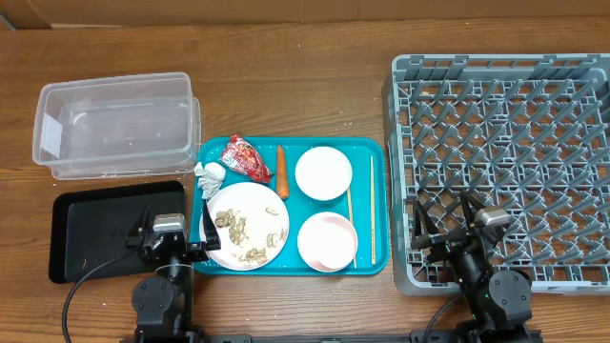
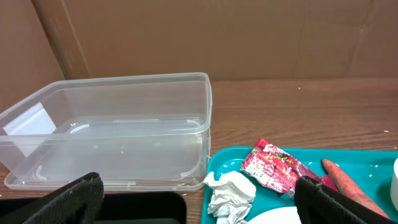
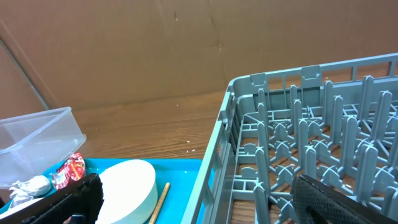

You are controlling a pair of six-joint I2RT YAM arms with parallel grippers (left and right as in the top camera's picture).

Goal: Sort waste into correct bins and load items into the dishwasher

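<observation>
On the teal tray lie a red wrapper [image 1: 246,157] [image 2: 277,168], a crumpled tissue [image 1: 210,174] [image 2: 230,196] and a carrot [image 1: 281,167] [image 2: 348,183]. A white plate [image 1: 253,203] there carries beige food scraps [image 1: 250,240]. Two bowls [image 1: 323,172] [image 1: 327,240] sit beside it. The clear tub [image 1: 114,129] [image 2: 124,124] and black tray [image 1: 105,233] are at the left. The grey dish rack [image 1: 505,162] [image 3: 298,124] fills the right. My left gripper [image 1: 174,229] [image 2: 202,205] is open over the black tray's right edge. My right gripper [image 1: 446,224] [image 3: 199,205] is open over the rack's left wall. Both hold nothing.
The teal tray [image 1: 291,145] [image 2: 373,158] lies between the black tray and the rack. Two wooden chopsticks [image 1: 372,210] lie along its right side, one beside the upper bowl [image 3: 127,186]. A brown cardboard wall stands behind the wooden table.
</observation>
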